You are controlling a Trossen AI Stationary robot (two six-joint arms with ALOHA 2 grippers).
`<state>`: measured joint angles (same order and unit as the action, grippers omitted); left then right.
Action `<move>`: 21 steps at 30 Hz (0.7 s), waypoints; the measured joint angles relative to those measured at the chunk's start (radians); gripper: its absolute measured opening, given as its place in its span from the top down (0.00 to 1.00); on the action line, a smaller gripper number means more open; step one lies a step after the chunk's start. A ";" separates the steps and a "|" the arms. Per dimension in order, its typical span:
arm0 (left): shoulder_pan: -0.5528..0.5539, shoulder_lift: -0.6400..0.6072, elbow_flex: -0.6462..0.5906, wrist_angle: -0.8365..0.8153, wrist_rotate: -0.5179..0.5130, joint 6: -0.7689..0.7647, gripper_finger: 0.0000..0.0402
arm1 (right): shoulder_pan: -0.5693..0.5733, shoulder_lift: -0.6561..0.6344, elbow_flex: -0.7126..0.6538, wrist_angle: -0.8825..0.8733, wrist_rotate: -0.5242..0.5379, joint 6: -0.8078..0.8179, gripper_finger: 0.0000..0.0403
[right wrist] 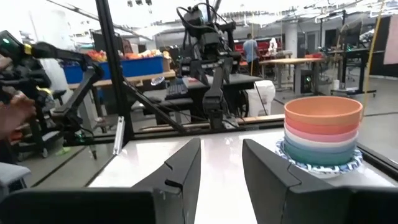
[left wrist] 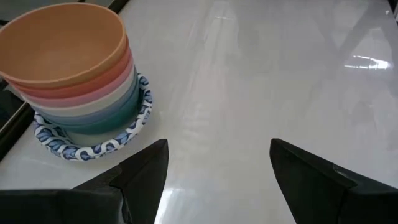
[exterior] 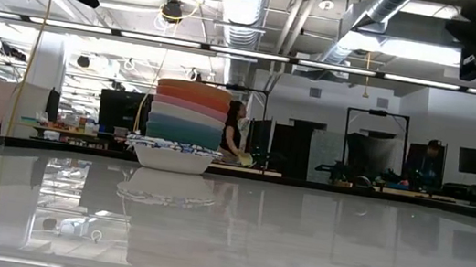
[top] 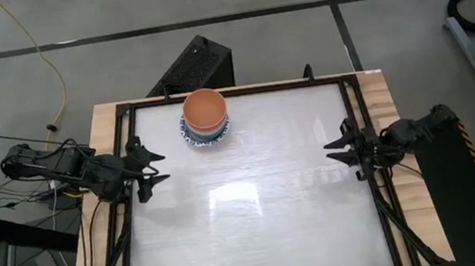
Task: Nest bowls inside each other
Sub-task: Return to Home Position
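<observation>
Stack: bowls [top: 206, 117] nested in one upright pile on the tabletop [top: 257, 221], close to its far edge.
Top of stack: orange bowl [left wrist: 62, 43], open side up and empty.
Hidden: below the orange bowl only rim bands show (pink, cream, blue, green), so the number of bowls cannot be counted.
Base of stack: white bowl with blue patterned rim [left wrist: 93, 149], its rim flaring wider than the rest.
Left end effector [left wrist: 219, 146]: released, fingers spread wide, holding nothing, left of the stack and nearer the front.
Right end effector [right wrist: 221, 149]: released with a narrower gap, empty, well apart from the stack on its right.
Cut off: the low view shows only dark arm pieces at its top corners.
Surface: glossy and pale, mirroring the stack and the ceiling lights, bordered by a black frame [top: 268, 89].
Room: ducts and strip lights overhead, desks and screens beyond the stack; seated person [exterior: 233, 133] just behind the stack, standing person [right wrist: 250, 46] far off.
</observation>
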<state>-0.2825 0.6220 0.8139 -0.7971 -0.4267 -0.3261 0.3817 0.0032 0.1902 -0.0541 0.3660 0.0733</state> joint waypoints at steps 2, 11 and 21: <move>0.000 0.000 0.000 0.000 0.000 0.010 0.33 | -0.010 0.000 0.000 -0.013 0.000 0.000 0.66; 0.000 0.000 0.000 -0.002 -0.001 0.015 0.33 | -0.033 0.000 -0.057 -0.015 0.000 0.059 0.66; 0.000 0.000 0.000 -0.001 -0.041 -0.018 0.33 | -0.033 0.000 -0.103 0.055 0.000 0.077 0.66</move>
<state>-0.2825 0.6220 0.8139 -0.7982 -0.4675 -0.3436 0.3489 0.0032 0.0872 0.0006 0.3660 0.1501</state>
